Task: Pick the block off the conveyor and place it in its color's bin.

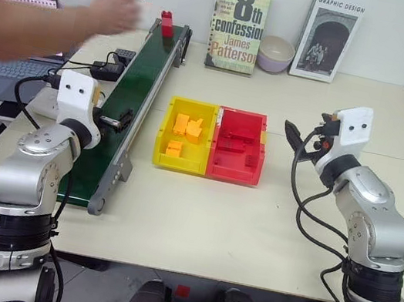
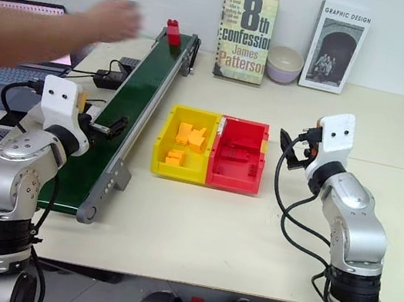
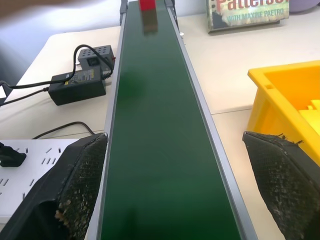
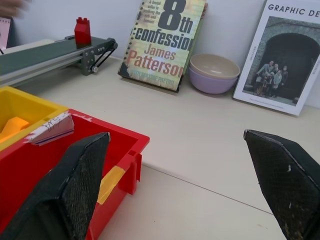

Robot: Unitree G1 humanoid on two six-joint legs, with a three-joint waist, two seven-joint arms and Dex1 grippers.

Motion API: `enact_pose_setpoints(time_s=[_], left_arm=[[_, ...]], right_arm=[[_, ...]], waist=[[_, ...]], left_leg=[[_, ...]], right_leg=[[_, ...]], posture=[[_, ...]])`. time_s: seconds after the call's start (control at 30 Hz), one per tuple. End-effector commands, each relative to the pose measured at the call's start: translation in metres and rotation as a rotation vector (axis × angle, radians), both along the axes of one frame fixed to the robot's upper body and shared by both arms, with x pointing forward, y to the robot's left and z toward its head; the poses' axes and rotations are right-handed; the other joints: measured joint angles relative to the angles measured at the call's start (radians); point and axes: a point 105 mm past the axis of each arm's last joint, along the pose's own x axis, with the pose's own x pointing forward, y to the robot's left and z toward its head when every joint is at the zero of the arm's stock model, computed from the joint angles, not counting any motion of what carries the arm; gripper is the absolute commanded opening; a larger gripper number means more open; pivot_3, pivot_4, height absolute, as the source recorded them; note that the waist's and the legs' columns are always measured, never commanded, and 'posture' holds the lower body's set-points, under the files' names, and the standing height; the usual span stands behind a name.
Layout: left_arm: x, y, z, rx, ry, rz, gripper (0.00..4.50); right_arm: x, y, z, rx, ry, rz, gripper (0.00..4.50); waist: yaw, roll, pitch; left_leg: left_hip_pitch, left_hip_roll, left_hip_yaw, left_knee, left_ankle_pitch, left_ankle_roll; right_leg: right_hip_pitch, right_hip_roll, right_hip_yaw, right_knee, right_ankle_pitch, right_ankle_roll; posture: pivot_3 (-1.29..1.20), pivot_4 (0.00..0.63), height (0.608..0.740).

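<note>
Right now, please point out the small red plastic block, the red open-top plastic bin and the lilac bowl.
small red plastic block (image 1: 166, 24): left eye view, its front face.
red open-top plastic bin (image 1: 234, 175): left eye view, near rim.
lilac bowl (image 4: 214, 73): right wrist view, outer wall.

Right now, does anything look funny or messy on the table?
One thing: the red bin has a torn strip of tape peeling at its rim where it joins the yellow bin. Otherwise it is tidy: the red block stands upright at the conveyor's far end.
</note>
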Motion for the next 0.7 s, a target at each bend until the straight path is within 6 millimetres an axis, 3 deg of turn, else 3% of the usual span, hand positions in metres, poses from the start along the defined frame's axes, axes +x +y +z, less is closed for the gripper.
enact_pose_setpoints(time_s=[0.03, 0.27, 0.4, 0.53, 0.63, 0.7], left_arm=[[-0.005, 0.001, 0.015, 0.020, -0.059, 0.007, 4.49], [-0.012, 0.004, 0.015, 0.016, -0.055, 0.011, 4.49], [-0.013, 0.012, 0.005, 0.006, -0.051, 0.097, 4.49], [-0.012, 0.012, 0.005, -0.009, -0.063, 0.127, 4.49], [-0.010, 0.006, 0.004, -0.044, -0.079, 0.134, 4.49], [-0.007, 0.001, 0.001, -0.047, -0.078, 0.132, 4.49]], right_arm=[[-0.003, 0.003, 0.014, -0.004, -0.051, 0.019, 4.50], [-0.004, -0.001, 0.013, -0.018, -0.049, 0.017, 4.50], [-0.003, 0.005, 0.015, -0.060, -0.047, 0.104, 4.50], [-0.009, 0.026, 0.028, -0.027, -0.070, 0.266, 4.50], [-0.036, 0.060, 0.040, -0.002, -0.083, 0.572, 4.50], [-0.048, 0.073, 0.041, -0.006, -0.070, 0.696, 4.50]], waist=[[0.000, 0.000, 0.000], [0.000, 0.000, 0.000], [0.000, 0.000, 0.000], [0.000, 0.000, 0.000], [-0.001, 0.000, 0.000], [-0.001, 0.000, 0.000]], left_leg=[[0.000, 0.000, 0.000, 0.000, 0.000, 0.000], [0.000, 0.000, 0.000, 0.000, 0.000, 0.000], [0.000, 0.000, 0.000, 0.000, 0.000, 0.000], [0.000, 0.000, 0.000, 0.000, 0.000, 0.000], [0.001, 0.000, 0.000, 0.000, 0.000, 0.000], [0.000, 0.000, -0.001, 0.000, 0.000, 0.000]], right_leg=[[0.000, 0.000, 0.000, 0.000, 0.000, 0.000], [0.000, 0.000, 0.000, 0.000, 0.000, 0.000], [0.000, 0.000, 0.000, 0.000, 0.000, 0.000], [0.001, 0.000, 0.000, 0.000, 0.000, 0.000], [0.000, 0.000, 0.000, 0.000, 0.000, 0.000], [0.000, 0.000, 0.000, 0.000, 0.000, 0.000]], posture=[[0.00, 0.150, 0.740], [0.00, 0.150, 0.740], [0.00, 0.150, 0.740], [0.00, 0.150, 0.740], [0.00, 0.150, 0.740], [0.00, 0.150, 0.740]])
